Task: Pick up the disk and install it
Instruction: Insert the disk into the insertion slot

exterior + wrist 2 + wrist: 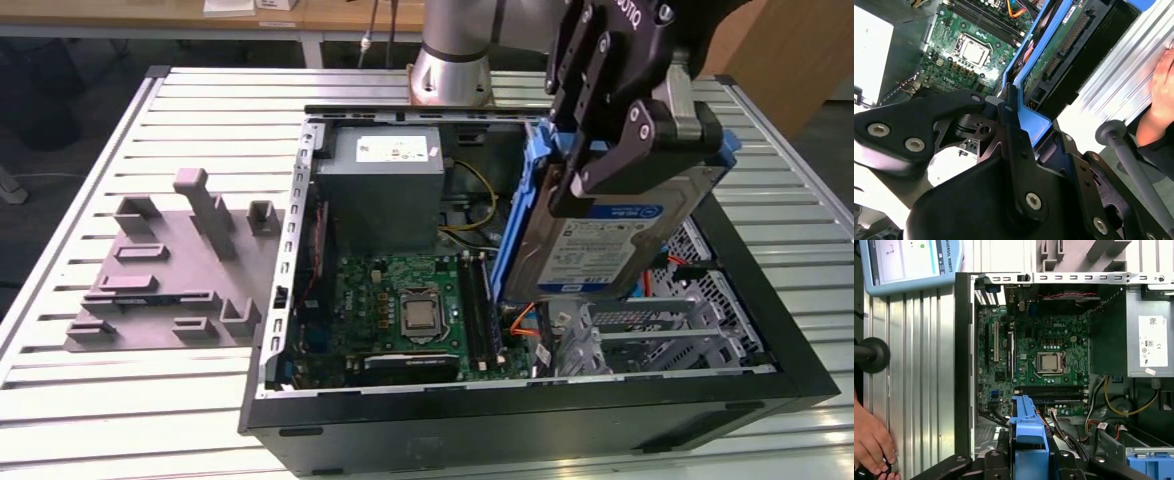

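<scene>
The disk [598, 245], a silver-grey drive with a blue-and-white label and blue rails, hangs tilted on edge above the open computer case [534, 415], over its side at the exterior view's right. My gripper [638, 165] is shut on the disk's upper end. In the second wrist view the black fingers [1010, 107] clamp the blue rail [1029, 117], with the disk's green circuit board [1051, 57] beyond. The first wrist view has the blue rail [1026, 427] between my gripper's black links [1026, 457]. Below the disk stands the grey drive cage [674, 330].
Inside the case lie the green motherboard [407, 300] and the grey power supply [387, 185]. A grey fixture block [174, 270] sits on the slatted table at the exterior view's left. A person's hand [871, 440] rests beside the case near a tablet [909, 260].
</scene>
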Controlling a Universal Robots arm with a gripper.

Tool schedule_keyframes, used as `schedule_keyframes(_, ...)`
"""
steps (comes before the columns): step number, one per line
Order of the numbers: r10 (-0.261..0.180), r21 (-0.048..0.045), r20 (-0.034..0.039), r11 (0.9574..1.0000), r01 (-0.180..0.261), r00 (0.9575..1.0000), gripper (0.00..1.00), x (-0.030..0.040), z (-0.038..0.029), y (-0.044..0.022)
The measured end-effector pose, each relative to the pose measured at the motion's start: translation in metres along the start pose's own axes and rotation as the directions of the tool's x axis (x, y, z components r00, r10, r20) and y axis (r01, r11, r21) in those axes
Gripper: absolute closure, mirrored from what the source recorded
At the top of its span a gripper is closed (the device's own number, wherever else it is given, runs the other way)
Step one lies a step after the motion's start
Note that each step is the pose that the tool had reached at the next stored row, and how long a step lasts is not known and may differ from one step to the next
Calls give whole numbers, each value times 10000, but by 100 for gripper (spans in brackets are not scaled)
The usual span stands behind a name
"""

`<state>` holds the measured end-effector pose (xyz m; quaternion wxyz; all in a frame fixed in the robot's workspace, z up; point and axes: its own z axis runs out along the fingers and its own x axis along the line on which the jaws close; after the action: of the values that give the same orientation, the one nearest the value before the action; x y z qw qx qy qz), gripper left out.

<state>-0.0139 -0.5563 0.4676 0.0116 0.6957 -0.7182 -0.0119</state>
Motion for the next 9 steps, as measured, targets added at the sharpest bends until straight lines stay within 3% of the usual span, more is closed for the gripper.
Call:
schedule_keyframes(5,-1,5,-1,10000,1,10000,64,65,20,-20)
schedule_keyframes(9,0,5,-3,10000,0,10000,64,73,34,-102)
